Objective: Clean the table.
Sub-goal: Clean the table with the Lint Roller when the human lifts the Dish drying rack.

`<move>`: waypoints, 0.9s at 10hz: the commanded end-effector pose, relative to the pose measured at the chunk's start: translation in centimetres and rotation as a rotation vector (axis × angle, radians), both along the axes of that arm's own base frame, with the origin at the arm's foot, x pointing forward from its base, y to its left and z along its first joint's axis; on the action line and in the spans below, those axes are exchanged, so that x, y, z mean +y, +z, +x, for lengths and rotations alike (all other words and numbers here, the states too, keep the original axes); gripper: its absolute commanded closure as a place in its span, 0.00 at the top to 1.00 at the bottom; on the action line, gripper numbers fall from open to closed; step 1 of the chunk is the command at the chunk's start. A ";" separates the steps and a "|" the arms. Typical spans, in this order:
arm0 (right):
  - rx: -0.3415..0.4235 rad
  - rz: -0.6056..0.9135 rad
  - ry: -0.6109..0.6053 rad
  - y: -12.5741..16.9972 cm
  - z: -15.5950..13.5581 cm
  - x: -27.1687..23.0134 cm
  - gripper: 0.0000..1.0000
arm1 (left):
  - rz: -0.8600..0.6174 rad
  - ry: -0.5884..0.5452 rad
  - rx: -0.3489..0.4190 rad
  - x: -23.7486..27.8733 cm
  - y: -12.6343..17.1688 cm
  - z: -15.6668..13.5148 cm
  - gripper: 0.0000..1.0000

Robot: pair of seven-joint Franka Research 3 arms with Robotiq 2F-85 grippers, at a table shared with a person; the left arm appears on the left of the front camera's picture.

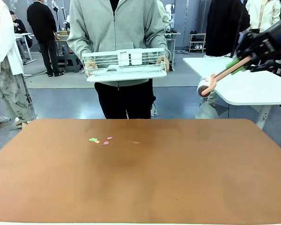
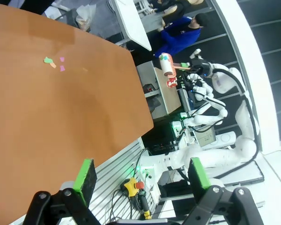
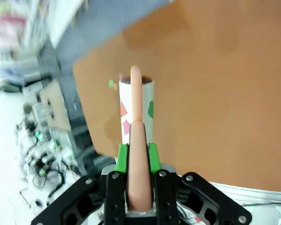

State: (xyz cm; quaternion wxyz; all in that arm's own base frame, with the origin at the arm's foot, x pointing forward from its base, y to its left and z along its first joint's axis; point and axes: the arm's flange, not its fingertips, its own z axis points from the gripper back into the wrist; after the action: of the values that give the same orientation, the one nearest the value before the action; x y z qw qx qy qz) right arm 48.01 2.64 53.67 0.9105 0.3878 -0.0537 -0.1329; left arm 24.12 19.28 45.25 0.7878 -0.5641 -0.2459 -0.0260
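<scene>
Reddish-brown table [image 1: 178,178] lies nearest, with small coloured paper scraps [image 1: 100,140] left of its middle, toward the far side. The left gripper [image 2: 141,174] hangs spread and empty. At the far right, the right gripper [image 3: 136,154] pinches the pink handle of a lint roller [image 3: 136,110], raised above the table, probably to roll up the scraps. Beyond the table, a person holds a wire basket [image 1: 126,75] out of the way.

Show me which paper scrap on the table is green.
The green scrap, leftmost of the cluster on the table; beside it lie an orange scrap and two pink scraps, a pale scrap farther right.
</scene>
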 end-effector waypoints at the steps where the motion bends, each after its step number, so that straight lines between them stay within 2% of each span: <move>1: 0.035 -0.002 0.128 -3.2 3.7 2.4 0.21 | -0.017 -0.002 -0.029 0.1 0.3 -0.1 1.00; 2: -0.027 -0.015 0.153 -5.5 3.6 4.6 0.21 | -0.017 -0.002 -0.029 0.1 0.3 -0.1 1.00; 3: -0.033 -0.005 0.175 -7.3 3.4 6.4 0.21 | -0.017 -0.002 -0.029 0.1 0.3 -0.1 1.00; 4: 0.026 0.006 0.183 -8.6 3.8 7.5 0.21 | -0.017 -0.002 -0.029 0.1 0.3 -0.1 1.00; 6: 0.031 0.000 0.155 -8.7 3.4 7.9 0.21 | -0.017 -0.002 -0.029 0.1 0.3 -0.1 1.00; 7: 0.050 -0.016 0.195 -9.3 4.1 7.8 0.21 | -0.017 -0.002 -0.029 0.1 0.3 -0.1 1.00; 9: 0.050 -0.016 0.195 -9.3 4.1 7.8 0.21 | -0.017 -0.002 -0.029 0.1 0.3 -0.1 1.00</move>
State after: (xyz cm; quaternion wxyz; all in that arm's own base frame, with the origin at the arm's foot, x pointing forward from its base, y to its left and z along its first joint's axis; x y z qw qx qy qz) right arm 52.12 10.45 44.20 0.9229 0.3810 0.0058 -0.0560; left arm 24.13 19.27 45.25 0.7878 -0.5641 -0.2459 -0.0259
